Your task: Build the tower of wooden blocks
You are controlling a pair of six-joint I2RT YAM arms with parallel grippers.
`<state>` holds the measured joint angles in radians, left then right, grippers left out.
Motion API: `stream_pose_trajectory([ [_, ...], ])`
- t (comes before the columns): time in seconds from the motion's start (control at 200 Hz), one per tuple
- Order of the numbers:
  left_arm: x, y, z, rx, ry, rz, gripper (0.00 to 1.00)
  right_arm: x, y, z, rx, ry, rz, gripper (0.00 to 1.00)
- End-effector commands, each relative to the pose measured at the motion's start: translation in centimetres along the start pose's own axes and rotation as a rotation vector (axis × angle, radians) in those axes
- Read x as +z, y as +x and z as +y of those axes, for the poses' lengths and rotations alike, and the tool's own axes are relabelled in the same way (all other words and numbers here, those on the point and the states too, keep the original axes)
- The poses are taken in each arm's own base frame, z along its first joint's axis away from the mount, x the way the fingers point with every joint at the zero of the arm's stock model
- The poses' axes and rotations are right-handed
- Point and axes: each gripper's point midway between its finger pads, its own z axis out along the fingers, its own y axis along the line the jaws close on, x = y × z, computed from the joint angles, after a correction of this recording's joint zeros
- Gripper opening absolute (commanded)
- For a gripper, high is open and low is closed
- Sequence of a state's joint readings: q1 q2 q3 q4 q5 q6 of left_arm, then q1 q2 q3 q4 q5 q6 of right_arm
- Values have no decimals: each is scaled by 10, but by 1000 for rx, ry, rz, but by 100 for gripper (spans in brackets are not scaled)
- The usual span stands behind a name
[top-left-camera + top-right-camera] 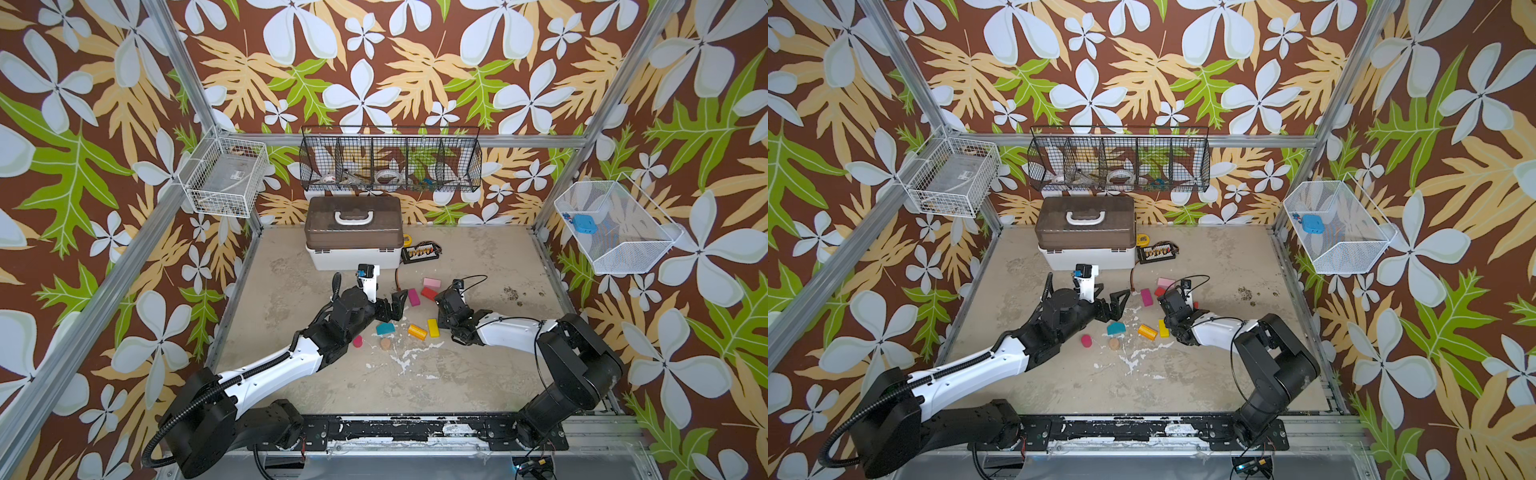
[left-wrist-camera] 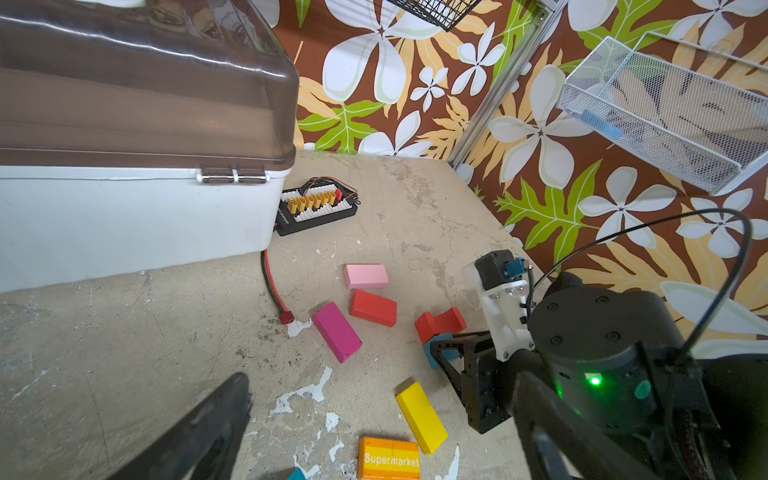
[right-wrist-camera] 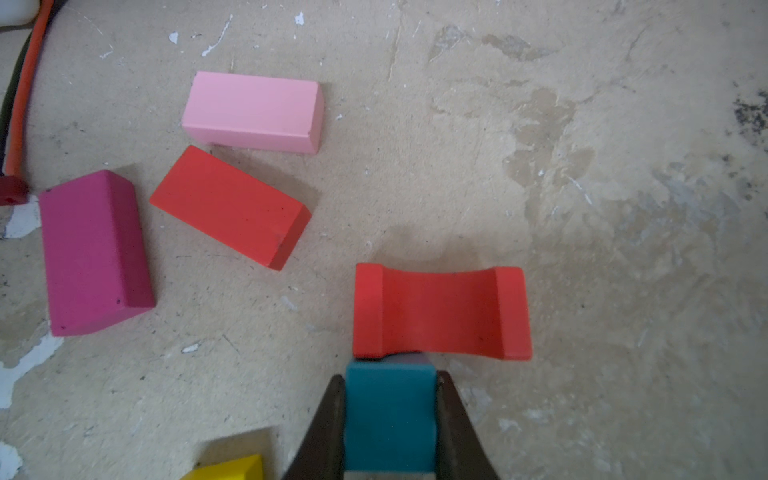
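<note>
Right hand [image 3: 390,380] clamped on blue cube [image 3: 390,415], low on counter [image 3: 582,187], right of middle; red arch [image 3: 440,311] just beyond it. Left hand [image 1: 398,306] spread apart, empty, left of magenta bar [image 1: 413,297]. No tower standing yet, so likely the first pick. Next needs a clean release beside the arch, then a flat base.

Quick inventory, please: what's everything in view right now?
pink bar: 1, pink, table centre
red bar: 1, red, beside it
magenta bar: 1, magenta, left of those
yellow bar: 1, yellow, nearer front
blue cube: 1, blue, gripped
red arch: 1, red, next to cube
teal roof piece: 1, teal, front-left
cylinders: 3, orange, crimson, tan, front
toolbox: 1, white, brown lid, back
electronic board: 1, black-orange, beside toolbox
wire baskets: 3, one black, two white, walls
left gripper: 1, black, open, empty
right gripper: 1, black, shut on blue cube
</note>
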<state>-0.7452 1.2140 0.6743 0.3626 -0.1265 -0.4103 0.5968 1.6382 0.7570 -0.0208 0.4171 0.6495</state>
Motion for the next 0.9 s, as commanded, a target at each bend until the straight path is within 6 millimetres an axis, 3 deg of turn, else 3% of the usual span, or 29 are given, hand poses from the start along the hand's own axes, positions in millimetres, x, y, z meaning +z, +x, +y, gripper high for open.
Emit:
stream_pose_trajectory([
  [0.0,1,-4,-1,10,1,-8,100,0,10,-6,-25,23,40,22],
  [0.717,0,-4,-2,10,5,-8,100,0,10,-10,-25,42,35,31],
  [0.897,1,-3,-2,10,4,-6,100,-1,9,-9,-26,36,35,40],
])
